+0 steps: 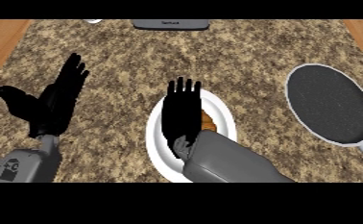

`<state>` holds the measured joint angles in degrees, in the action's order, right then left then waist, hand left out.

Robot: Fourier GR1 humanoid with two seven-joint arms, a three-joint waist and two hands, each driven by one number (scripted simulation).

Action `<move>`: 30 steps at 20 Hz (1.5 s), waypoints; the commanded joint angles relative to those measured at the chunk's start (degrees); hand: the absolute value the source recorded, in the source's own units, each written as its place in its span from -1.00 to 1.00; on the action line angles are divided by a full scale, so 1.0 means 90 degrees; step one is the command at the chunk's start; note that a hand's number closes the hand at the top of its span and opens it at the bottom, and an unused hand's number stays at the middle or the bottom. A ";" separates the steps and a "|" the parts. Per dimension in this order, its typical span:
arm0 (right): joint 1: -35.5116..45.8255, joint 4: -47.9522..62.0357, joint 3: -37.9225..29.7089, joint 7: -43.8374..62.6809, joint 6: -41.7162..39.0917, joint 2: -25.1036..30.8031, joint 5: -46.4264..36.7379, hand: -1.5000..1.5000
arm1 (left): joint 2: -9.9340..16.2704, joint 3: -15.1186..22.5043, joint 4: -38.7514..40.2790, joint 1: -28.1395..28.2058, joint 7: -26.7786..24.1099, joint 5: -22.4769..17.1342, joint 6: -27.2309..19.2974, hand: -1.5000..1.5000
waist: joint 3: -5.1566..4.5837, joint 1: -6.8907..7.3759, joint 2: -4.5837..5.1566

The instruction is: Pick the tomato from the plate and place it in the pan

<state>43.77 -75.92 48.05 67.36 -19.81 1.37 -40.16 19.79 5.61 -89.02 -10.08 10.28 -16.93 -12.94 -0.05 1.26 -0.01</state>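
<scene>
**Right hand spread over the plate, tomato mostly hidden**

The right hand (181, 112) lies at the centre of the frame, fingers straight and pointing up the picture, flat above the white plate (225, 108). It grasps nothing that can be seen. Just right of the palm a small orange-brown sliver (208, 120) shows on the plate, probably the tomato, though the hand covers most of it. The dark pan (325, 104) with its pale rim sits at the right edge, well apart from the plate. The left hand (60, 98) rests open at the left, fingers up. A grey appliance (170, 24) lies at the top edge of the speckled counter (234, 55).
</scene>
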 commanded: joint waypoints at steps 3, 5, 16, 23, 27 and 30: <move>0.0234 0.0628 0.0211 0.1018 0.0493 -0.0144 0.0217 -1.00 | -0.0028 -0.0134 0.0261 -0.0141 -0.0191 0.0074 0.0145 0.00 | 0.0000 -0.0002 0.0019; 0.0240 0.0716 0.0138 0.0858 0.0645 -0.0145 0.0074 -1.00 | 0.0000 -0.0138 -0.0010 0.0008 0.0076 0.0047 0.0109 0.00 | 0.0004 -0.0008 0.0004; 0.0309 0.1865 0.0559 0.0200 0.1548 -0.0147 0.0627 -1.00 | -0.0036 -0.0368 0.0129 -0.0152 0.0126 0.0079 0.0307 0.00 | 0.0004 0.0070 0.0029; 0.0475 0.2106 0.0768 -0.0608 0.2031 -0.0149 0.0442 1.00 | -0.0483 -0.0149 -0.0083 -0.0018 0.0126 0.0433 0.0147 0.00 | 0.0007 -0.0016 0.0011; 0.0520 0.2074 0.1259 -0.0387 0.2494 -0.0149 0.0680 1.00 | -0.0574 -0.0139 -0.0061 -0.0036 -0.0003 0.0639 0.0083 0.00 | 0.0006 0.0047 0.0021; 0.0569 0.2690 0.0515 -0.1285 0.2446 -0.0148 0.0360 1.00 | -0.0234 -0.0508 -0.0374 0.0323 0.0182 0.0279 0.0564 0.00 | 0.0006 -0.0022 0.0010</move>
<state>49.23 -55.22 54.14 57.79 -0.68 0.46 -35.72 16.84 2.19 -89.61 -9.65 10.90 -13.39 -9.81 0.00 1.19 -0.13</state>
